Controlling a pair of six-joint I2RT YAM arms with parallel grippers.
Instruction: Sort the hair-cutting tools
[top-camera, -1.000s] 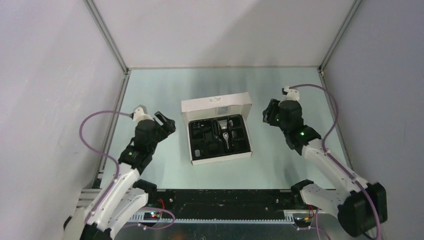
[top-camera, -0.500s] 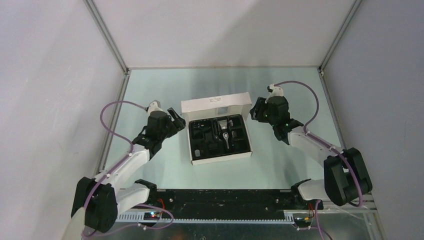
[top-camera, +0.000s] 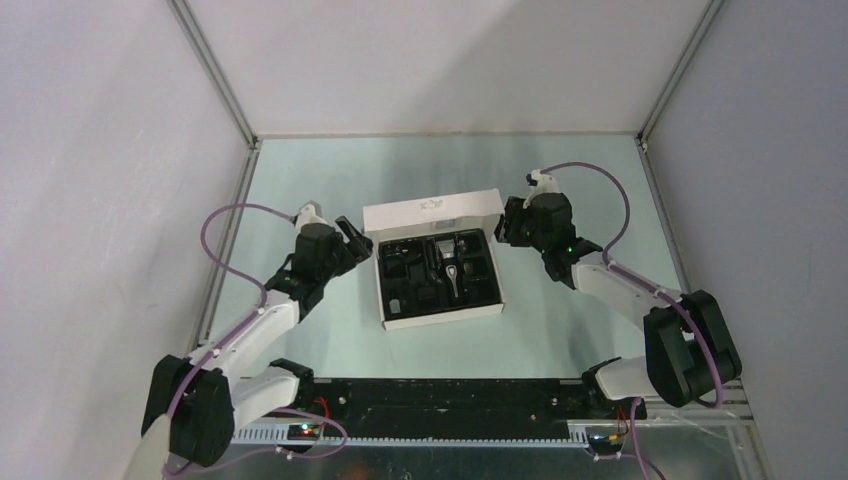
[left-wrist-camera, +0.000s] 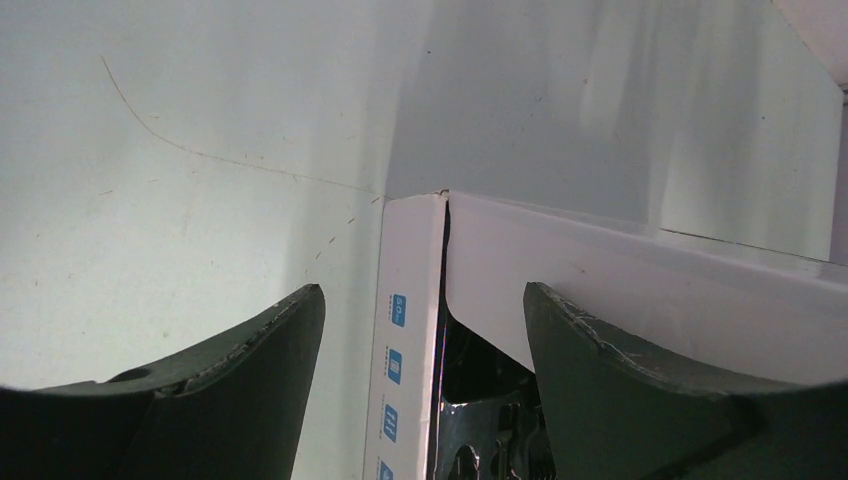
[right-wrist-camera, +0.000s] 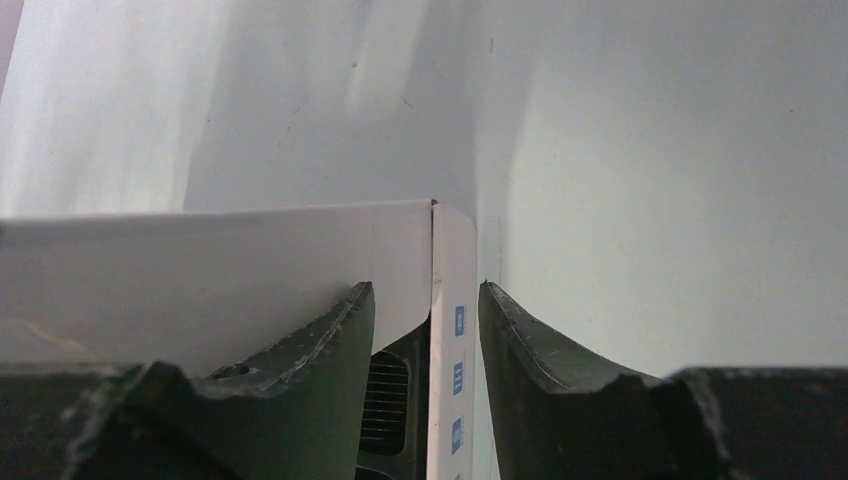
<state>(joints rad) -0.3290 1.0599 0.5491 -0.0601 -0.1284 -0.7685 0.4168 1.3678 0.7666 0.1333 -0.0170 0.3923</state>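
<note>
The silver-grey and black hair clipper (top-camera: 450, 262) lies in the black tray of the white box (top-camera: 430, 211) at the table's middle, with small black accessories (top-camera: 405, 272) in the pockets around it. My left gripper (top-camera: 358, 238) is open at the box's far left corner; in the left wrist view (left-wrist-camera: 423, 290) its fingers straddle the box's left wall (left-wrist-camera: 412, 300) without touching it. My right gripper (top-camera: 503, 226) is at the far right corner; in the right wrist view (right-wrist-camera: 425, 285) its narrowly open fingers straddle the right wall (right-wrist-camera: 452, 290), and a ribbed black piece (right-wrist-camera: 388, 400) shows inside.
The box's lid flap (top-camera: 432, 203) stands up along its far side. Grey enclosure walls close in the table on the left, right and back. The metal frame rail (top-camera: 440, 405) runs along the near edge between the arm bases.
Both arms have reached in from the sides to the box's far corners. The right gripper's fingers now sit around the right wall. The box and its contents have not moved.
</note>
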